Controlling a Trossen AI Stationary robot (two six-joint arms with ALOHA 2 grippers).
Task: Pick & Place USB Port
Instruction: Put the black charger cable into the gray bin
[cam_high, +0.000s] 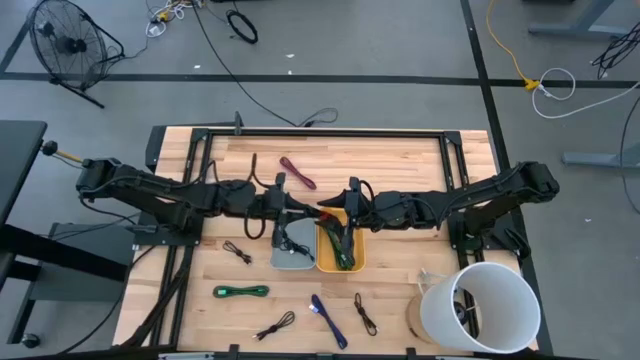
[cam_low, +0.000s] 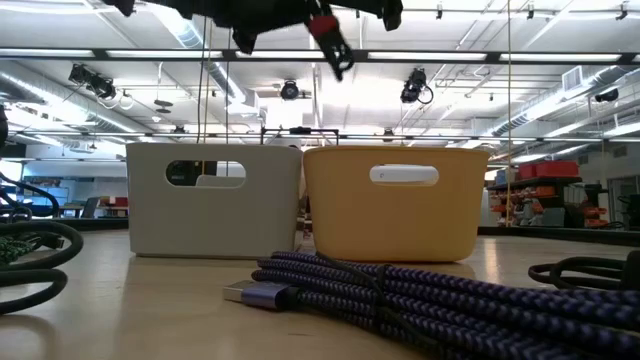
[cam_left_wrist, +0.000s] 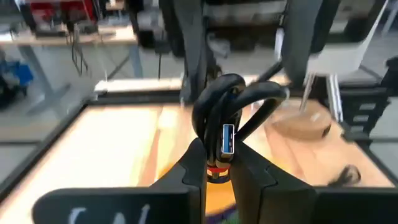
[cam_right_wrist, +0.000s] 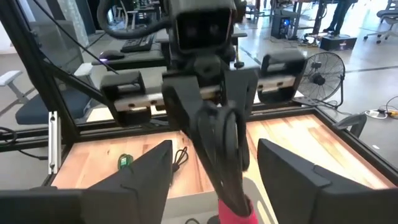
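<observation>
A bundled black USB cable with a red band and a blue-tongued plug is held in the air between the two arms. My left gripper is shut on it, above the seam between the grey bin and the yellow bin. My right gripper faces it from the table's right, open wide, with the cable's red-banded end between its spread fingers and no visible touch. The yellow bin holds green and dark cables. My left gripper pinches the black cable bundle between its two fingers, coming about level from the table's left. The looped strands and the plug stick out past the fingertips. The cable is lifted clear of the table and bins, its red-banded end reaching toward the right gripper.
Loose cables lie on the near half of the table: green, purple, and black. A maroon cable lies farther back. A white bucket stands at the near right corner.
</observation>
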